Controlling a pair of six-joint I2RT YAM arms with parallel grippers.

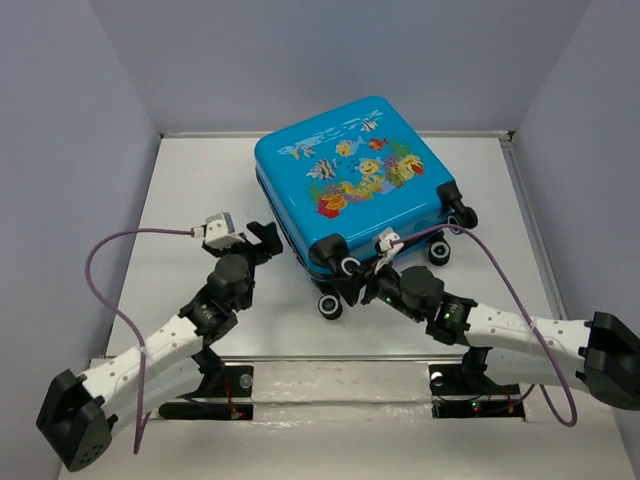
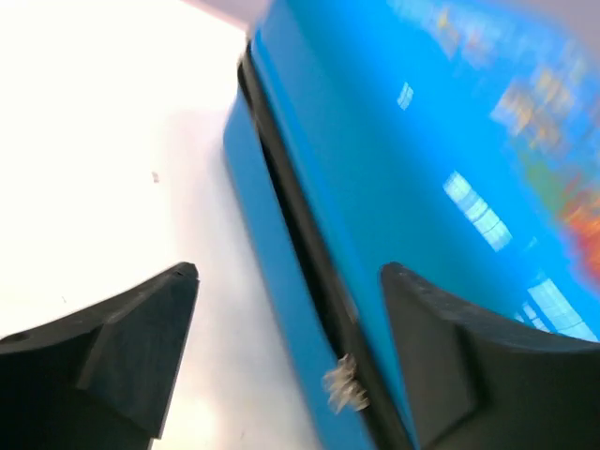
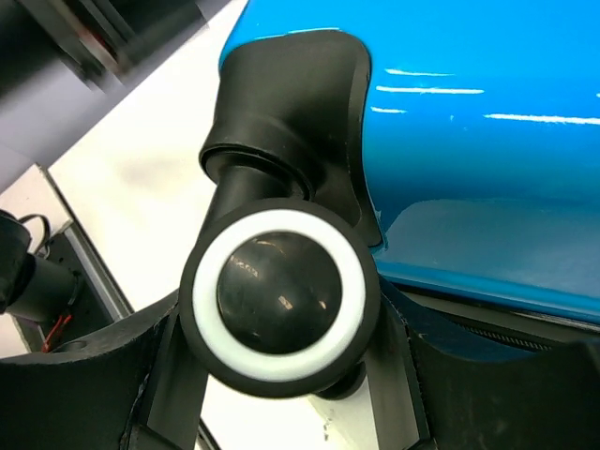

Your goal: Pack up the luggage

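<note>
The luggage [image 1: 350, 170], a bright-blue hard-shell suitcase with a fish print, lies flat and closed at the back middle of the white table [image 1: 190, 190]. My left gripper [image 1: 264, 238] is open at its front-left side. In the left wrist view the left gripper [image 2: 289, 272] straddles the black zipper seam [image 2: 300, 244], and a silver zipper pull [image 2: 345, 384] hangs between the fingers. My right gripper [image 1: 352, 272] is at the front corner, and in its own view the right gripper [image 3: 281, 319] is shut on a black-and-white wheel [image 3: 279, 295].
Three other wheels [image 1: 330, 305] [image 1: 438, 252] [image 1: 462, 215] stick out along the suitcase's near-right side. Purple cables [image 1: 100, 250] [image 1: 510, 290] loop off both wrists. Grey walls stand close around the table; the arm mounts [image 1: 230, 385] sit at its near edge.
</note>
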